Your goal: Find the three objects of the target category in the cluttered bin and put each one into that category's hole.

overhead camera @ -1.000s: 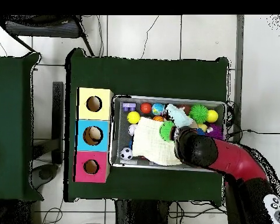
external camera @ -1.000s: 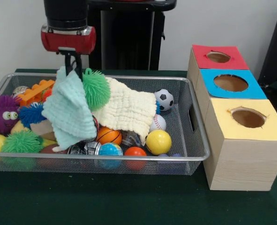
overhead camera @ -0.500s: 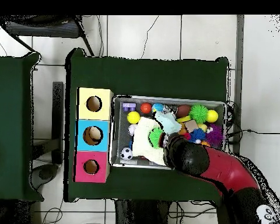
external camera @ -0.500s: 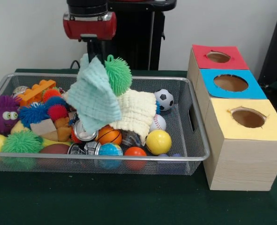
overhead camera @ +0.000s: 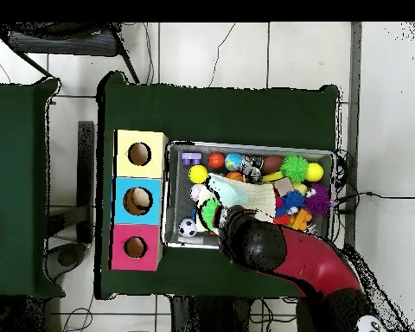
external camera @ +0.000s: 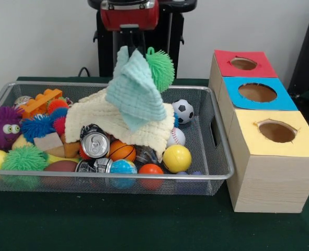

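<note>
Cloths are the story: two of them show, a mint-green cloth (external camera: 136, 91) dangling above the wire bin (external camera: 219, 157) and a cream cloth (external camera: 117, 123) draped over the clutter beneath it, its top touching the hanging one's lower corner. The gripper (external camera: 135, 43) comes down from the red wrist and its fingers are pinched on the top edge of the mint-green cloth, with a green spiky ball (external camera: 160, 68) riding up right beside them; whether that ball is caught in the grip too, I cannot tell. In the overhead view the arm covers the grip, and only a bit of green (overhead camera: 211, 213) and the cream cloth (overhead camera: 245, 197) peek out near the bin's box side. Count the boxes: three in a row beside the bin, a red-topped box (external camera: 243, 64), a blue-topped box (external camera: 258, 93) and a yellow-topped box (external camera: 274, 132), one round hole in each. Down in the bin, one soccer ball (external camera: 182, 111), one baseball (external camera: 175, 137), two plain yellow balls (external camera: 176, 158), one small basketball (external camera: 122, 151), one upturned can (external camera: 94, 142), and a purple fuzzy toy with eyes (external camera: 2, 125) at the far end from the boxes.
</note>
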Action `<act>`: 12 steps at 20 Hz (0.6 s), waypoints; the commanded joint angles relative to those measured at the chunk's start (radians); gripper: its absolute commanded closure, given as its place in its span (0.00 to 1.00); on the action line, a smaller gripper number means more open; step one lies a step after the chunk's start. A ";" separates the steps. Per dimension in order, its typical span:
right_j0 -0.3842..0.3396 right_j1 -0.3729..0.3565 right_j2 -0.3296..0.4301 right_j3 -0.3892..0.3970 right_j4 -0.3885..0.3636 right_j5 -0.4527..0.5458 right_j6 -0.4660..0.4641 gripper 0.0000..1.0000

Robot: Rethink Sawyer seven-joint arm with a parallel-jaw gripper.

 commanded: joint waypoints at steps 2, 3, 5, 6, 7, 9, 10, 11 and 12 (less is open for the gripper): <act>0.031 0.013 0.061 0.042 0.075 0.002 0.157 1.00; 0.036 0.025 0.060 0.034 0.076 -0.005 0.156 1.00; 0.043 0.041 0.058 0.025 0.078 -0.018 0.156 1.00; 0.044 0.049 0.059 0.020 0.079 -0.029 0.155 1.00; 0.047 0.064 0.061 0.008 0.078 -0.042 0.151 1.00; 0.059 0.096 0.056 -0.029 0.067 -0.058 0.142 1.00; 0.057 0.102 0.062 -0.041 0.052 -0.074 0.123 1.00; 0.058 0.107 0.065 -0.051 0.037 -0.088 0.110 1.00; 0.056 0.113 0.071 -0.063 0.027 -0.086 0.092 1.00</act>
